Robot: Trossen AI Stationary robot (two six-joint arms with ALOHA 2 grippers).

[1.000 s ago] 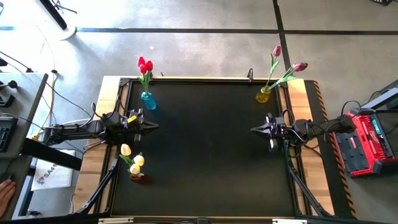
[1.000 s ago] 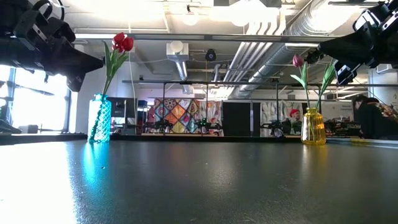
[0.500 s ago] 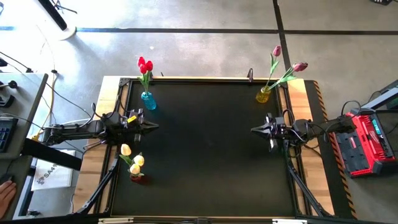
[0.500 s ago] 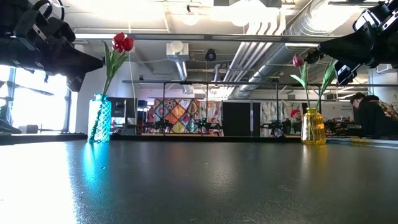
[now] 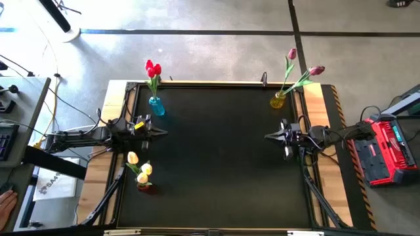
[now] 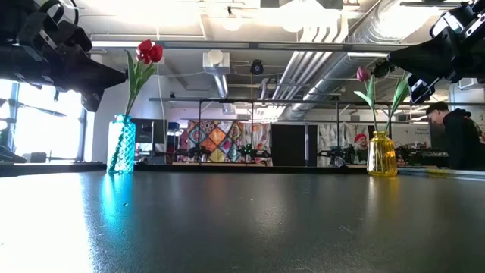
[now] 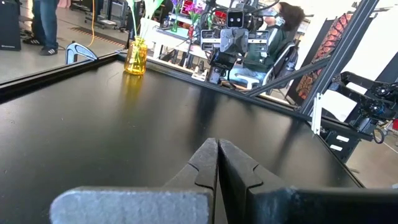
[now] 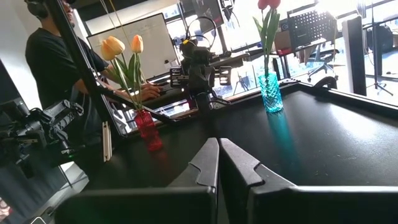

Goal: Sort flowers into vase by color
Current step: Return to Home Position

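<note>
Red tulips stand with their stems in a blue vase at the table's far left. Pink-magenta tulips stand in a yellow vase at the far right. Cream-yellow tulips stand in a red vase at the near left edge. My left gripper hovers shut over the left side of the mat, between the blue and red vases. My right gripper hovers shut over the right side, near the yellow vase. Neither holds anything.
The black mat lies bare between the two grippers. A person stands behind the table's far right, and another person sits beyond the left edge. A red case sits on the floor to the right.
</note>
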